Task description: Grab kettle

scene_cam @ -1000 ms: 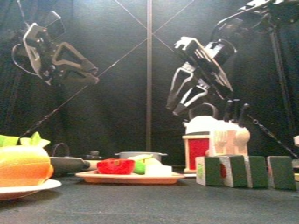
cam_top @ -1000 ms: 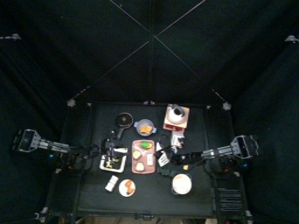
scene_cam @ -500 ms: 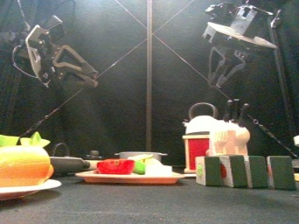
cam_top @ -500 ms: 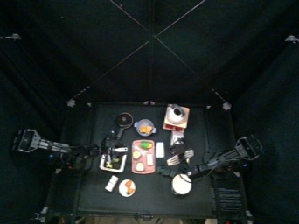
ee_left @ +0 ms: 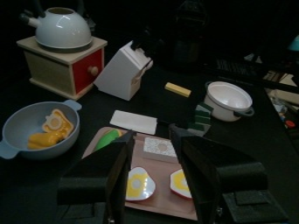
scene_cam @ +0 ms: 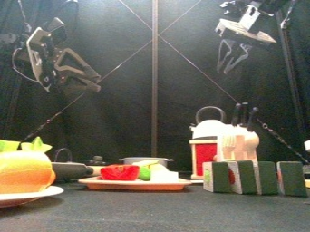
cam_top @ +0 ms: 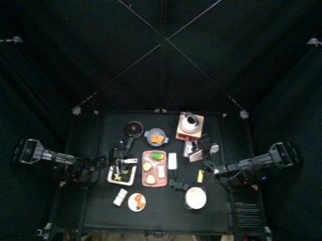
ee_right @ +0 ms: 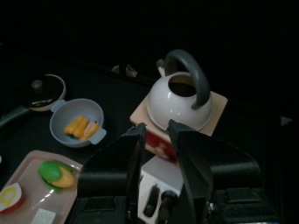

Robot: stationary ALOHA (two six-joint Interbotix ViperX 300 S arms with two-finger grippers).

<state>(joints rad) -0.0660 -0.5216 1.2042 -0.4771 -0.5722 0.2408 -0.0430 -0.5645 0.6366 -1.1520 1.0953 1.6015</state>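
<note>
The kettle (ee_right: 176,99) is whitish-silver with a dark arched handle. It stands on a light wooden box (ee_right: 218,112) with a red front at the table's back right. It also shows in the top view (cam_top: 190,121), the front view (scene_cam: 211,120) and the left wrist view (ee_left: 59,31). My right gripper (scene_cam: 237,53) hangs high above the table, above and to the right of the kettle, open and empty. In its wrist view (ee_right: 160,140) the jaws stand apart, with the kettle beyond them. My left gripper (ee_left: 152,147) is open and empty, held up at the left (scene_cam: 49,59), far from the kettle.
A white knife block (ee_left: 122,70) stands right beside the kettle's box. A grey-blue bowl (ee_left: 38,131) with yellow pieces, a food tray (ee_left: 149,164), a white pot (ee_left: 228,98) and a black pot (cam_top: 134,128) crowd the table. A plate of food (scene_cam: 24,174) sits at the front left.
My right gripper has risen from beside the food tray to high over the table and drawn back to the right. The left arm has barely moved.
</note>
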